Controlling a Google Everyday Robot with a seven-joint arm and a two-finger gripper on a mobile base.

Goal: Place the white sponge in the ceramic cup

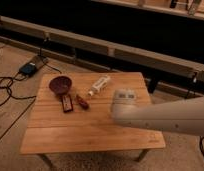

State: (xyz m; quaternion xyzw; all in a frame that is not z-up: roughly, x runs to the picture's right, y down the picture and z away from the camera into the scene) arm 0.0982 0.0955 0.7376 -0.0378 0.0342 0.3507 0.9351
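My white arm reaches in from the right edge over the right half of the wooden table (85,127). Its blunt end, the gripper (124,100), hangs above the boards just right of the table's middle. The arm covers whatever lies beneath it. The white sponge and the ceramic cup are both hidden in this view. A white tube-like bottle (99,84) lies on its side just left of the gripper, apart from it.
A dark reddish-brown bowl (60,84) stands at the table's back left. Two small dark items (67,103) (82,102) lie in front of it. Cables and a blue box (30,67) are on the floor at left. A dark wall with a ledge runs behind.
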